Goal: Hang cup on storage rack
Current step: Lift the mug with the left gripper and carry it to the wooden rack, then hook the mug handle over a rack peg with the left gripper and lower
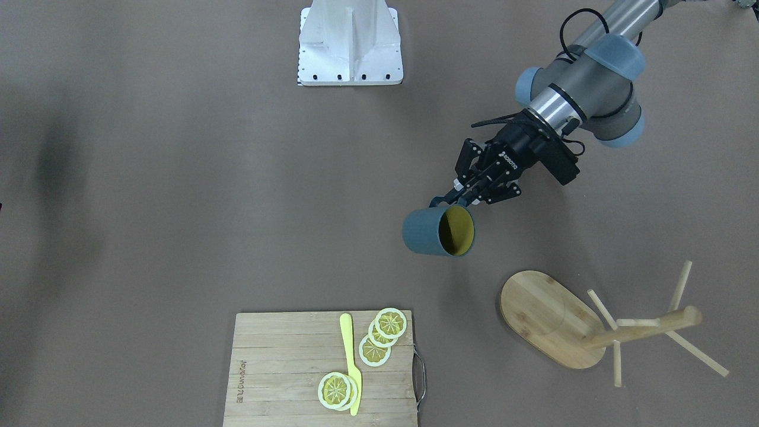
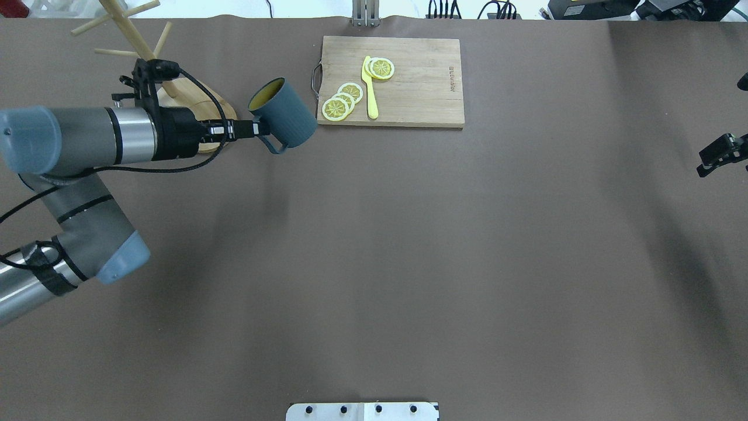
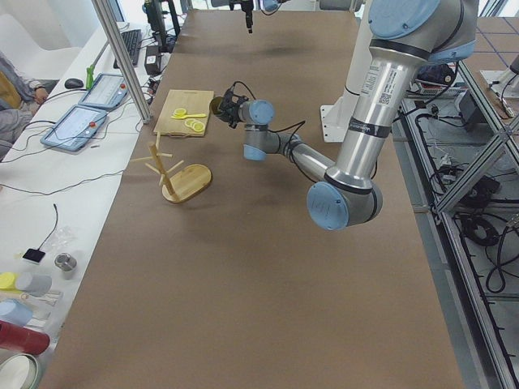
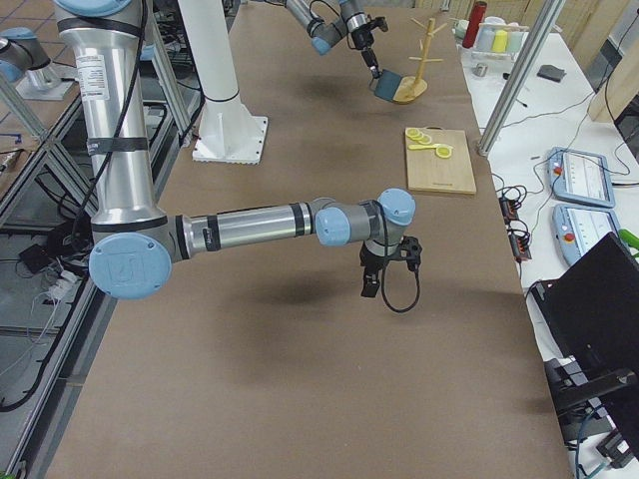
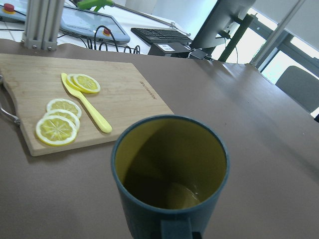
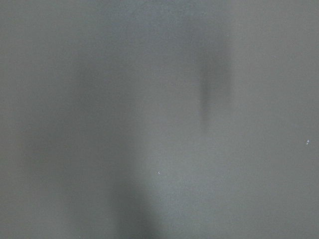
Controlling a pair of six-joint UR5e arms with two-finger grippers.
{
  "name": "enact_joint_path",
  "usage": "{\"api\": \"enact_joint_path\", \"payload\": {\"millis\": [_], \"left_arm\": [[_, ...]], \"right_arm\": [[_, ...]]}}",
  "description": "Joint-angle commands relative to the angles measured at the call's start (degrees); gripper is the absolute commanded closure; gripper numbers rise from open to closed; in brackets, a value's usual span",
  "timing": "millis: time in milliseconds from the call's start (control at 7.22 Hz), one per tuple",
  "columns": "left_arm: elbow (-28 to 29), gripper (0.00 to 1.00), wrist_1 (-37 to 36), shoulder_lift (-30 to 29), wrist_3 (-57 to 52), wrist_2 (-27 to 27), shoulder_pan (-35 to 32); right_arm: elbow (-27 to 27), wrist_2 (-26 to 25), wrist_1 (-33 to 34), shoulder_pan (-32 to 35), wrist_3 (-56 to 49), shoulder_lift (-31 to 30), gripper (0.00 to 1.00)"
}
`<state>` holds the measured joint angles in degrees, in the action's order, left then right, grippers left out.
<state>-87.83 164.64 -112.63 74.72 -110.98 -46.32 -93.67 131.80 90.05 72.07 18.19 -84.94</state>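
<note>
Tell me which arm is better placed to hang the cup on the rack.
Left. The left tool grips the cup in the air, close to the storage rack. The right tool hangs far away on the opposite side.

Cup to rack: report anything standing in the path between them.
Nothing visible does. The cup, held by the left end effector, has only bare table between it and the storage rack. The cutting board lies on the cup's other side, out of the path.
</note>
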Motion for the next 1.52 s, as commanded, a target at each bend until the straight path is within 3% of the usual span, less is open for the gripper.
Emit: {"api": "enact_joint_path", "payload": {"millis": [0,277,693,1108,1385], "left_arm": [[5.9,1.0,3.2,-3.0,12.8,-7.2,-6.8],[11.9,1.0,14.1,-4.2,28.9,-7.1,-7.9],[12.2,1.0,18.9,-3.3,42.5,-6.1,-10.5],[16.5,1.0,31.2,-2.0,56.8,4.0,-10.3],[16.9,1.0,32.8,-2.0,62.4,9.0,-10.2]], "right_arm": [[-0.2,-0.4,0.0,0.0,0.0,0.6,0.0],[-0.2,-1.2,0.0,0.0,0.0,1.3,0.0],[-0.5,-1.3,0.0,0.0,0.4,1.5,0.0],[-1.4,-1.5,-0.1,0.0,2.5,1.5,0.0],[-1.5,-1.5,-0.1,0.0,2.6,1.5,0.0]]}}
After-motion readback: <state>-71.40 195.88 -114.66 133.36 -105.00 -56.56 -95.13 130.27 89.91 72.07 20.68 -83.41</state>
